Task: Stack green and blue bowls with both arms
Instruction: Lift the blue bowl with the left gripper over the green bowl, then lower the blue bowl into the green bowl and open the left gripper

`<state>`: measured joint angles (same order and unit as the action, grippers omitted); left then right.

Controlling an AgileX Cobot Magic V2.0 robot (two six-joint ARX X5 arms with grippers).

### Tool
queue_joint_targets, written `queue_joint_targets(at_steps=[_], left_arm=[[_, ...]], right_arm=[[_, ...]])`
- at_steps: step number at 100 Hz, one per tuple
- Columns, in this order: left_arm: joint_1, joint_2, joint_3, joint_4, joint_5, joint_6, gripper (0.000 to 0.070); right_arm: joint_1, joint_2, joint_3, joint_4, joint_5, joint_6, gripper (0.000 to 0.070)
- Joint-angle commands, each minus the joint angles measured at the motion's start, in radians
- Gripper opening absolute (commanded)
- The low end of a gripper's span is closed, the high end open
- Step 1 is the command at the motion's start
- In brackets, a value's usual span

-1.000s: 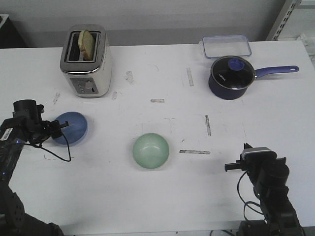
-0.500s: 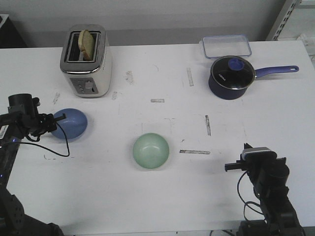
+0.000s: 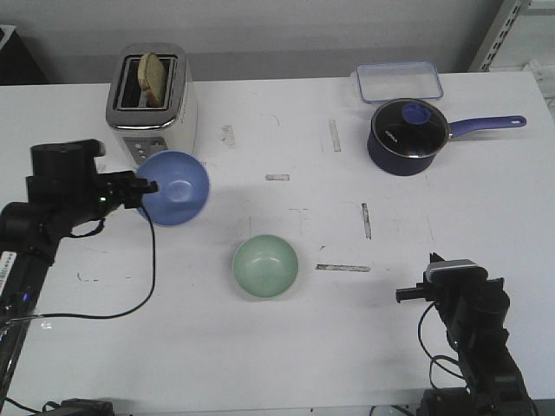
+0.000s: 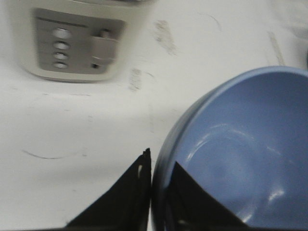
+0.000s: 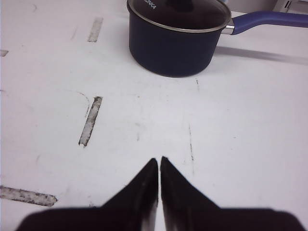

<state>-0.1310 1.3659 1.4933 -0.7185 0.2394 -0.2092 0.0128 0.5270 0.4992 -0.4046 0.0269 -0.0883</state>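
The blue bowl (image 3: 176,187) hangs in the air in front of the toaster, tilted so its inside faces the camera. My left gripper (image 3: 143,186) is shut on its rim, one finger inside and one outside, as the left wrist view shows on the blue bowl (image 4: 240,154) at my left gripper (image 4: 161,166). The green bowl (image 3: 265,265) sits upright on the table near the middle, right of and nearer than the blue one. My right gripper (image 3: 403,295) stays low at the front right, shut and empty; the right wrist view shows my right gripper (image 5: 159,161) over bare table.
A cream toaster (image 3: 152,107) with a slice of bread stands at the back left, just behind the lifted bowl. A dark blue saucepan (image 3: 409,136) with a long handle and a clear lidded box (image 3: 397,81) sit at the back right.
My left arm has lifted the blue bowl off the table and carried it right and toward the toaster, tipping it up. The green bowl and right arm have not moved.
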Motion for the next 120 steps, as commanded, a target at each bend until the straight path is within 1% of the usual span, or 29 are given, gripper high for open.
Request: queue_joint_targets(at_steps=[1,15,23,33,48,66,93,96,98,110,120], left_arm=[[-0.092,0.015,0.016,-0.018,0.006,-0.014,0.0000],[-0.269,0.053,0.016,-0.067,0.005,0.003,0.0000],[-0.342,0.092,0.016,-0.082,0.005,0.027,0.0000],[-0.400,0.152,0.016,-0.090,0.005,0.037,0.0000],[-0.439,0.243,0.016,-0.088,0.005,0.040,0.0000],[-0.452,0.319,0.016,-0.092,0.005,0.040,0.0000],[-0.452,0.344,0.016,-0.097,0.005,0.040,0.0007],[-0.452,0.344,0.016,-0.097,0.005,0.040,0.0029],[-0.452,0.344,0.016,-0.097,0.005,0.040,0.0062],[-0.452,0.344,0.016,-0.097,0.005,0.040,0.0303],[-0.452,0.342,0.016,-0.097,0.005,0.040,0.0491]], right_arm=[[0.001,0.005,0.010,0.007,-0.001,0.013,0.0000],[0.001,0.005,0.010,0.007,-0.001,0.013,0.0000],[0.001,0.005,0.010,0.007,-0.001,0.013,0.0000],[0.001,0.005,0.010,0.007,-0.001,0.013,0.0000],[0.001,0.005,0.010,0.007,-0.001,0.013,0.0000],[0.001,0.005,0.010,0.007,-0.001,0.013,0.0000],[0.001,0.005,0.010,0.007,-0.001,0.013,0.0000],[0.001,0.005,0.010,0.007,-0.001,0.013,0.0000],[0.001,0.005,0.010,0.007,-0.001,0.013,0.0000],[0.001,0.005,0.010,0.007,-0.001,0.013,0.0000],[0.001,0.005,0.010,0.007,-0.001,0.013,0.0000]])
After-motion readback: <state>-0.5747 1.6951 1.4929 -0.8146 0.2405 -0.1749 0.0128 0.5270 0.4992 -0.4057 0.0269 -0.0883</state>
